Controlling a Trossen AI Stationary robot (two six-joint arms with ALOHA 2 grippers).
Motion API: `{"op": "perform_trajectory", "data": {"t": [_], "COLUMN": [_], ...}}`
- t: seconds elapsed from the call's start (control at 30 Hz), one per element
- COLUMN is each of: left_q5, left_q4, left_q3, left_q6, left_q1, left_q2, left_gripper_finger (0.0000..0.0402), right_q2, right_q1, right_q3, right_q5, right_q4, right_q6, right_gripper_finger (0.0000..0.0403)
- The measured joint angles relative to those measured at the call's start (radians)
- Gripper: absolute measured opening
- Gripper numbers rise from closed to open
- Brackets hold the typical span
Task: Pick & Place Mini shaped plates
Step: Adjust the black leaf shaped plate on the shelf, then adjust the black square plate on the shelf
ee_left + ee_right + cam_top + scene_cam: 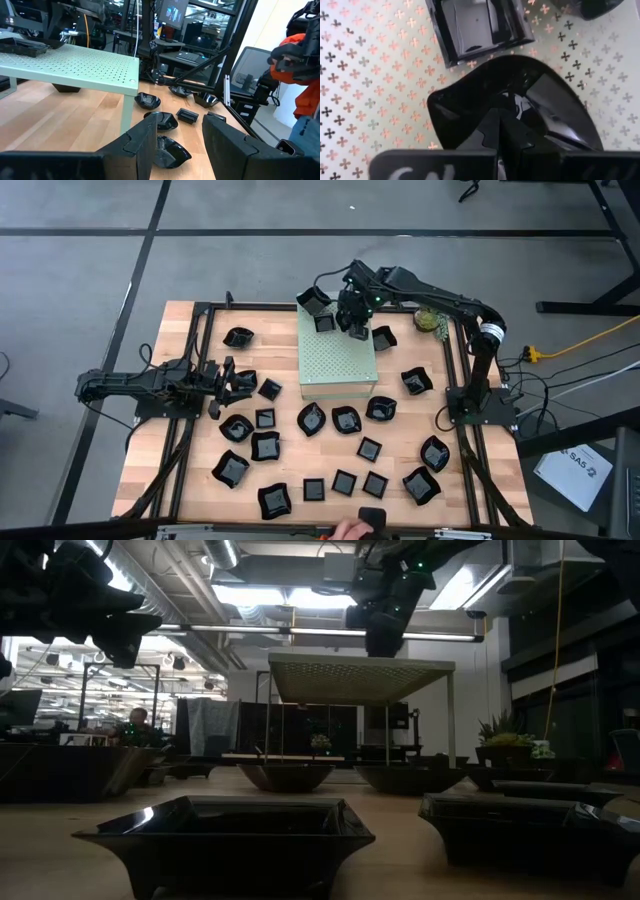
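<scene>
**Right pincer grips a wavy plate over the green box; left pincer waits partly open**

High view. Pale green perforated box (338, 358) stands at about 12 o'clock of the wooden tabletop (190, 470), serving, by my reading, as the raised drop-off. The mini shaped plates (313, 419) lie mostly scattered from 3 through 9 o'clock; one square plate (325, 323) already rests on the box top. Right pincer (354, 326) hangs over the box's far edge, just beside that plate. Left pincer (232, 379) hovers at 9 o'clock above nearby plates. A small plant (428, 320) stands at 1 o'clock. A hand (350, 531) shows at 6 o'clock.

Low view. Adds what the overhead cannot: the box is a legged platform, with plates visible beneath it. The right arm hangs just above its top.

Left wrist view. Left pincer (179, 145) has its fingers partly spread with nothing between them, aimed at a wavy plate (167, 150) on the wood; likely the next pick.

Right wrist view. Only here is the grip plain: right pincer (509, 145), closed tight, pinches the rim of a wavy-rimmed plate (520, 100) over the perforated surface, next to the square plate (475, 25). Whether it touches the surface, I cannot tell.
</scene>
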Motion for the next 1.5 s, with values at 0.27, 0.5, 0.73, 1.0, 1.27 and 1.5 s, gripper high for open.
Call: {"op": "perform_trajectory", "data": {"t": [0.27, 0.5, 0.73, 1.0, 1.27, 1.5], "left_q5": [0.0, 0.0, 0.0, 0.0, 0.0, 0.0], "left_q4": [0.0, 0.0, 0.0, 0.0, 0.0, 0.0], "left_q3": [0.0, 0.0, 0.0, 0.0, 0.0, 0.0], "left_q6": [0.0, 0.0, 0.0, 0.0, 0.0, 0.0], "left_q1": [0.0, 0.0, 0.0, 0.0, 0.0, 0.0], "left_q2": [0.0, 0.0, 0.0, 0.0, 0.0, 0.0], "left_gripper_finger": [0.0152, 0.0152, 0.0152, 0.0152, 0.0152, 0.0152], "right_q2": [0.004, 0.005, 0.005, 0.005, 0.005, 0.003], "right_q1": [0.039, 0.08, 0.126, 0.192, 0.267, 0.294], "right_q3": [0.0, 0.0, 0.0, 0.0, 0.0, 0.097], "right_q5": [0.0, -0.01, -0.06, -0.158, -0.279, -0.262], "right_q4": [-0.027, -0.031, -0.057, -0.07, -0.033, -0.038], "right_q6": [0.0, 0.023, 0.061, 0.086, 0.085, 0.003], "right_gripper_finger": [0.0005, 0.0005, 0.0005, 0.0005, 0.0005, 0.0005]}}
